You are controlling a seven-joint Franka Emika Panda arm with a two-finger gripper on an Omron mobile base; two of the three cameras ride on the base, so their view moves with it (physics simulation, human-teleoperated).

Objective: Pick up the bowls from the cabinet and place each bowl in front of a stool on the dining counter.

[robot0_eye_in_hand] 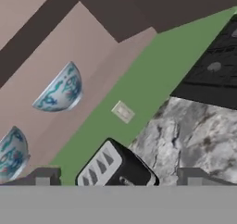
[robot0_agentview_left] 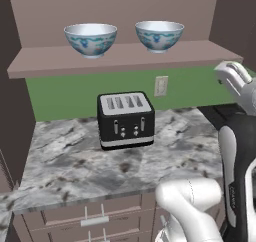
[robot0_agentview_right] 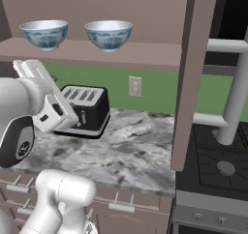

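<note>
The open cabinet (robot0_agentview_left: 125, 58) leaves its plain brown shelf exposed along the whole front edge, with free air between that edge and the marbled surface (robot0_agentview_left: 75, 171) below, broken by a black four-slot toaster (robot0_agentview_left: 125, 120) standing near the green back wall. On the right, the cabinet's door (robot0_agentview_right: 191, 78) stands swung out edge-on, a tall brown slab between the shelf and the stove (robot0_agentview_right: 218, 165), so room on that side is narrower than on the left. Two bowls sit upright on the shelf, rims up and openings facing the ceiling; being round they have no long axis to speak of. The left bowl (robot0_agentview_left: 90, 40) and the right bowl (robot0_agentview_left: 159, 36) stand apart from each other, both set back a little from the shelf's front edge. Each is white porcelain, plain inside, with a blue-green painted pattern around the outside (the hand view shows the same pair tilted, because the camera is rolled). The gripper (robot0_eye_in_hand: 118, 179) is well short of the shelf, with its two dark fingertips (robot0_eye_in_hand: 44, 177) spread wide at the bottom of the hand view and nothing between them. An outlet plate (robot0_agentview_left: 161, 86) sits on the green wall behind the toaster, and drawer fronts (robot0_agentview_left: 92, 213) run under the surface's near edge.
</note>
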